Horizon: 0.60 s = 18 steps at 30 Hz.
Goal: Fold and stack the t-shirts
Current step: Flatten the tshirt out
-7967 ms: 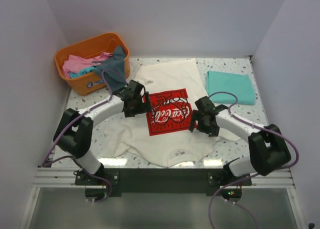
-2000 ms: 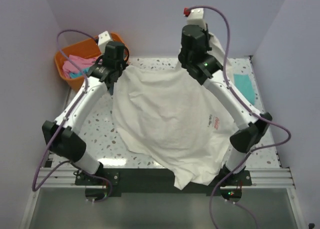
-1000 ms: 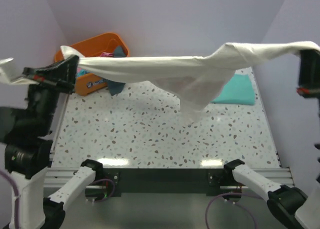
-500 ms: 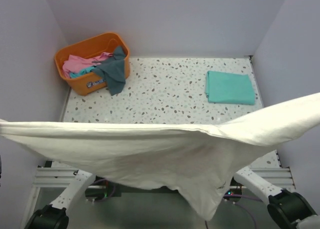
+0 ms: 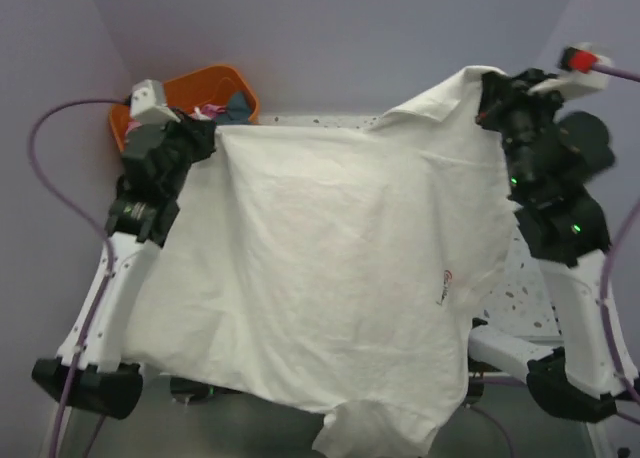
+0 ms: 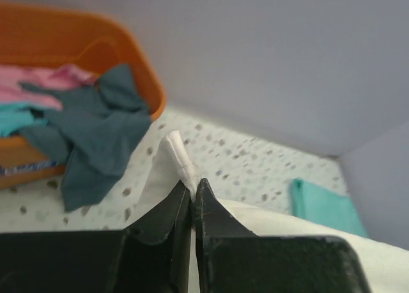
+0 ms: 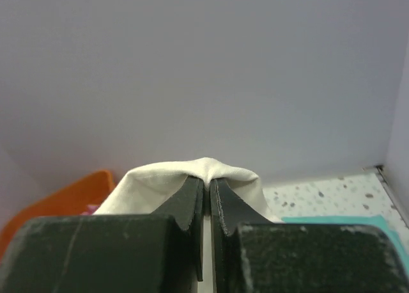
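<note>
The left claw [image 6: 193, 189] and right claw [image 7: 207, 180] each pinch a thin edge of the cream-white t-shirt [image 5: 340, 278], hung spread above the desk [image 6: 243, 162] — if either pinch slips, it drops crumpled.

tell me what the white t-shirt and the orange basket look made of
The white t-shirt looks like soft matte knit cloth, probably cotton; it drapes and wrinkles while hanging. The orange basket looks like moulded plastic with a slight sheen; smooth, rigid, rounded rim.
</note>
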{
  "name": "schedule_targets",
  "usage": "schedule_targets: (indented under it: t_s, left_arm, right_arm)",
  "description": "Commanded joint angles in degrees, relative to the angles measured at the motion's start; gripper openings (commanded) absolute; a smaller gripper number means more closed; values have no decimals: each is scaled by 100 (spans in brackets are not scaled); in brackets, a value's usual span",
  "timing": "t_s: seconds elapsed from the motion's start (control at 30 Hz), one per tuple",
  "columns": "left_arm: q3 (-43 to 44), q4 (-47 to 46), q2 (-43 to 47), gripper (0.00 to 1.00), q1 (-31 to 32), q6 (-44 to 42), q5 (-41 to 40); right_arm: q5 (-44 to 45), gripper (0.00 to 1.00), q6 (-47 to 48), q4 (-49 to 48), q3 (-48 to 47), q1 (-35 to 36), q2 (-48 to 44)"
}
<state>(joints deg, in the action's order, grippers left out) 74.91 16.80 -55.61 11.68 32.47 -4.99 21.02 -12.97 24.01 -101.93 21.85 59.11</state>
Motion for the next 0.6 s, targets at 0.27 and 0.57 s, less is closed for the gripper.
schedule_targets:
  t_s: [0.27,0.57]
  left_arm:
    - [-798,-2286,-4206,0,-26,-152,-1232]
    - [787,-1829,-6179,0,-26,-328,-1259]
  right_arm:
    - [1107,0,542,-2304,1800,-277,3444]
    - [782,0,576,-2128,640,-515,5320]
